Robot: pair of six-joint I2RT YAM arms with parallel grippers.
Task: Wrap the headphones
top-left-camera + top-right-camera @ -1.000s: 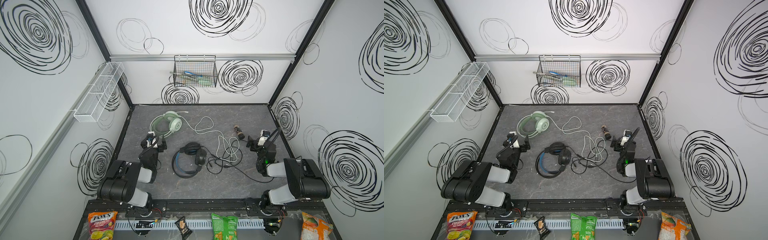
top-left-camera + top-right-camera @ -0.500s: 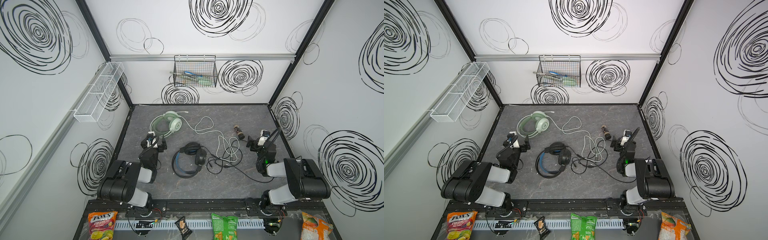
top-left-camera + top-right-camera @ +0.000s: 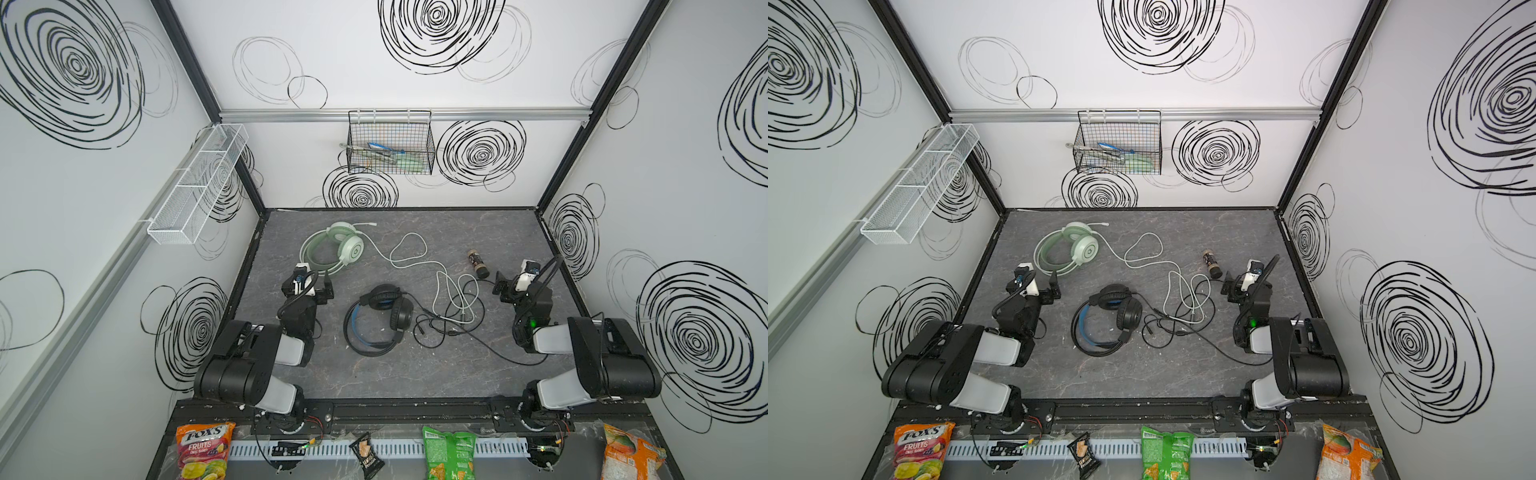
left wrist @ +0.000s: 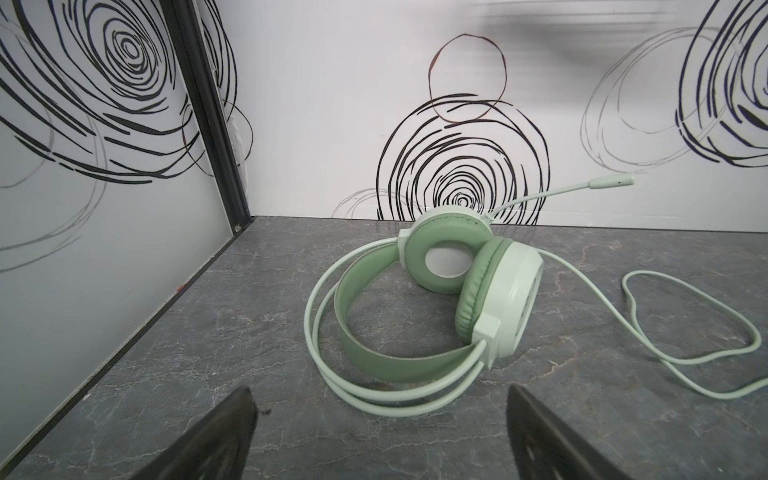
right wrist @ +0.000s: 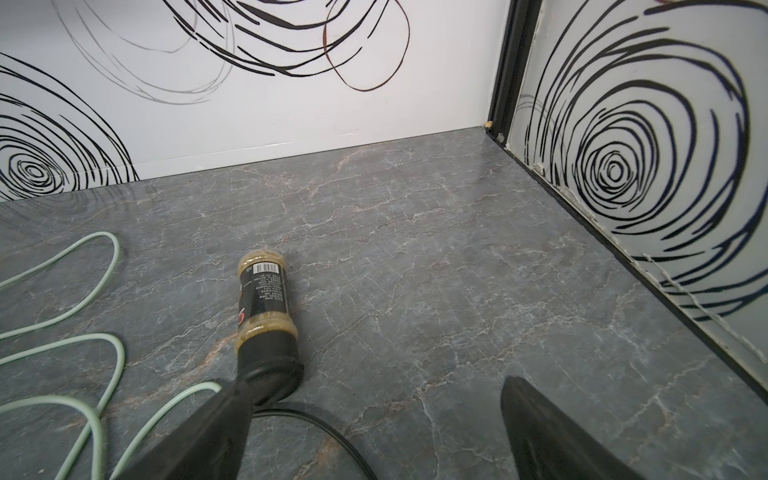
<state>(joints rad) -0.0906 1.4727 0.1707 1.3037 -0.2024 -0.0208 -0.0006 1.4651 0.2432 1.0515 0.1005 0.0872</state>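
The mint-green and white headphones lie at the back left of the grey table, and their pale cable trails right into a loose tangle. The black headphones with blue accents lie mid-table, their black cable snaking right. My left gripper is open just in front of the green headphones, touching nothing. My right gripper is open near the right wall, with nothing between its fingers.
A spice bottle lies on its side just ahead of the right gripper. A black wire basket hangs on the back wall and a white mesh shelf on the left wall. Snack bags line the front rail.
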